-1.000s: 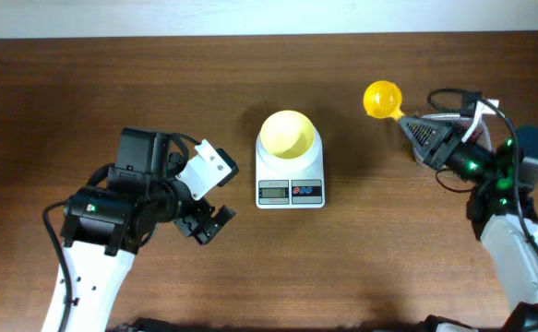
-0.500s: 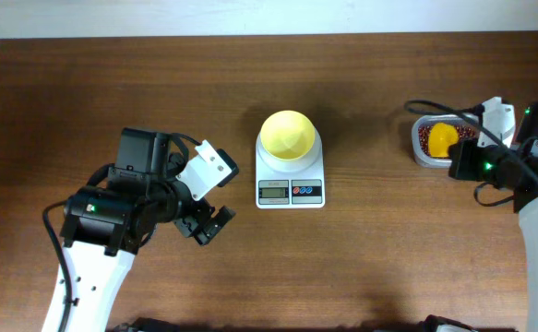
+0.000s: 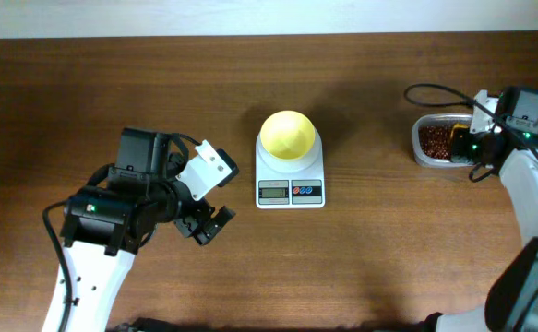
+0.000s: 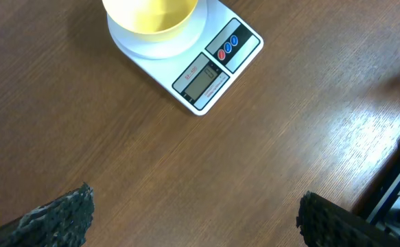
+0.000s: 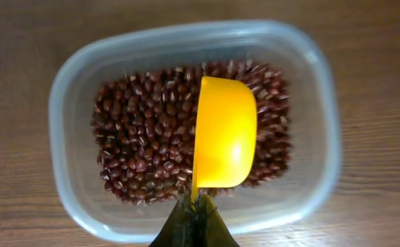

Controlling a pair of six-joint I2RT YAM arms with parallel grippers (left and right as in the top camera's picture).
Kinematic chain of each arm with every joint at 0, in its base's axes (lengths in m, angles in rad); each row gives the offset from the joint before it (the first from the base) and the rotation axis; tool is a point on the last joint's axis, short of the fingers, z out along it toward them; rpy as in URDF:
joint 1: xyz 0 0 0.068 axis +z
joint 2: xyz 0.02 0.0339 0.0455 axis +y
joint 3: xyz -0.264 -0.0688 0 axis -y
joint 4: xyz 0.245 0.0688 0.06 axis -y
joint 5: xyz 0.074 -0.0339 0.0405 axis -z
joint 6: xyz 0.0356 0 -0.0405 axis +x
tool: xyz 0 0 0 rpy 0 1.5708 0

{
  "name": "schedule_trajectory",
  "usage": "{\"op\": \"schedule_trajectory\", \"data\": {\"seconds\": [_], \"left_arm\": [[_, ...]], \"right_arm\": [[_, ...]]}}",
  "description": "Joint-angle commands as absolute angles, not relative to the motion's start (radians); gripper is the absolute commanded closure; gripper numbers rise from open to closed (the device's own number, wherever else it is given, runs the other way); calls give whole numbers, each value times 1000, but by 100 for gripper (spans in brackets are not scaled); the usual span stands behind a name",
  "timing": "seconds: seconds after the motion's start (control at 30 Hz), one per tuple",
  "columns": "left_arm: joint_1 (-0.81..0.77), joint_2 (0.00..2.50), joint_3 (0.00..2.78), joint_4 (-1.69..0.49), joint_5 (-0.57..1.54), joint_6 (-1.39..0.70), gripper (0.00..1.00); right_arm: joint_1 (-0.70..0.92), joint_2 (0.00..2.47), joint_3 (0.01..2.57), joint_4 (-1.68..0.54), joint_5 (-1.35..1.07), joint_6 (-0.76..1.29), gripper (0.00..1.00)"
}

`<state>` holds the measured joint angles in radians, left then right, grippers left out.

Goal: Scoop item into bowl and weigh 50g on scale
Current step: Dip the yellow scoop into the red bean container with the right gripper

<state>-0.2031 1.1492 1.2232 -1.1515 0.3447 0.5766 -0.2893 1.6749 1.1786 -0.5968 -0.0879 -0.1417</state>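
Observation:
The pale yellow bowl (image 3: 287, 136) (image 4: 151, 14) sits on the white scale (image 3: 290, 191) (image 4: 213, 68), and its inside looks bare. Dark red-brown beans (image 3: 432, 141) (image 5: 145, 144) fill a clear tub (image 3: 418, 157) (image 5: 69, 171) at the far right. My right gripper (image 3: 470, 146) (image 5: 194, 206) is shut on the handle of a bright yellow scoop (image 5: 224, 134). The scoop is turned on its edge with its cup down in the beans. My left gripper (image 3: 209, 224) (image 4: 193, 219) stands open over bare wood, left of and nearer than the scale.
The right arm's black cable (image 3: 435, 89) loops over the wood behind the tub. The left arm's bulky body (image 3: 130, 198) takes up the near left. A pale wall strip (image 3: 269, 18) borders the table's far edge.
My right arm has carried the scoop from the air right of the scale back over the tub and turned its cup down into the beans. The left arm has not moved.

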Motion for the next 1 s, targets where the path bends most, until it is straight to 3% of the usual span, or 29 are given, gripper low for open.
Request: {"op": "schedule_trajectory", "data": {"seconds": [0.0,0.17,0.53,0.97], "left_arm": [[-198,1144,1242,-1150,360,589,1],[-198,1144,1242,-1150,359,589,1],[-198,1144,1242,-1150,359,589,1],[-198,1144,1242,-1150,360,589,1]], "right_arm": [[-295,1758,1195,-607,-251,-126,96],[-313,1774,1195,-613,-361,-57,96],[-525,1774,1195,-658,-733,-17,96],[-583,1774,1195,-631,-741,71,96]]}}
